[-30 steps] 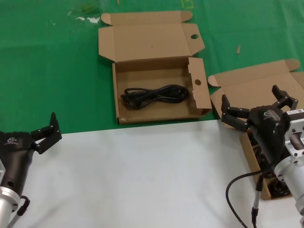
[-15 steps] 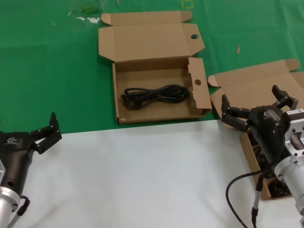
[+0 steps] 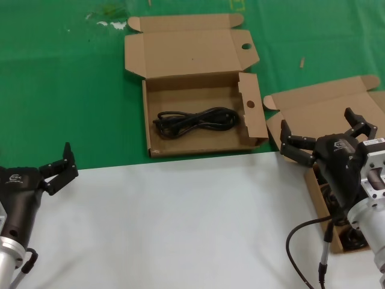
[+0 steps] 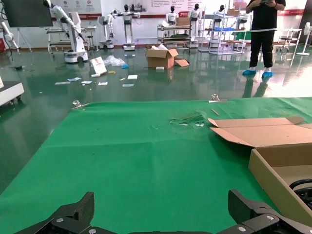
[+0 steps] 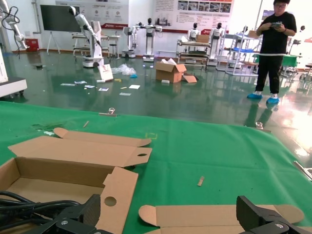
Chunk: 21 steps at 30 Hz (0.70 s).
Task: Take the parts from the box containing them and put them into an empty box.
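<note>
The wide shallow box with round holes (image 3: 255,111) lies open at the middle back with one black cable bundle (image 3: 195,122) in it. The narrower plain-lid box (image 3: 325,99) lies open at the right; its inside is mostly hidden by my right arm, and dark cable bundles (image 3: 355,239) show in it. My right gripper (image 3: 325,133) is open and empty above that box's open lid. In the right wrist view the gripper (image 5: 170,212) faces the plain lid (image 5: 209,214), with the holed box (image 5: 117,195) beside it. My left gripper (image 3: 59,170) is open and empty at the left, over the green mat's front edge.
A green mat (image 3: 66,90) covers the back of the table and a white surface (image 3: 180,223) the front. A small wood chip (image 3: 302,61) lies on the mat behind the right box. In the left wrist view the holed box's wall (image 4: 273,170) stands to one side.
</note>
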Available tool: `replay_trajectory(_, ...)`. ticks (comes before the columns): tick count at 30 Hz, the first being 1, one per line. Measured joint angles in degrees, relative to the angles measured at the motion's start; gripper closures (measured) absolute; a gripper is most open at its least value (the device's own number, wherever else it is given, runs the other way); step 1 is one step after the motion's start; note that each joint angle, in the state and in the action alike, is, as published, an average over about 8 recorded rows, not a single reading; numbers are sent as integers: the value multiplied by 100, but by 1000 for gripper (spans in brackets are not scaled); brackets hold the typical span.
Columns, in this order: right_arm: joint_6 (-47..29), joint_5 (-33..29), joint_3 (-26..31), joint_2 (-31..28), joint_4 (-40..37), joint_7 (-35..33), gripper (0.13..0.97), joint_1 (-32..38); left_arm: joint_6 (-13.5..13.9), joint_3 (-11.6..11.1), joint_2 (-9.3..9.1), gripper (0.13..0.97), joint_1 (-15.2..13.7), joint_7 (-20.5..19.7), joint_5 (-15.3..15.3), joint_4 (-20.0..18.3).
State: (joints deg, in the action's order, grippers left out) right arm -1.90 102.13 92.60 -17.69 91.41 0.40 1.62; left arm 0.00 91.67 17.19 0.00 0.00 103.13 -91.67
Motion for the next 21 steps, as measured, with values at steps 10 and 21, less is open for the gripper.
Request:
replay_trajectory(10,0,0,0,0,0,0,129,0,0,0,0,132,0,0,0,0)
replay_trajectory(21,0,0,0,0,0,0,129,0,0,0,0,132,0,0,0,0)
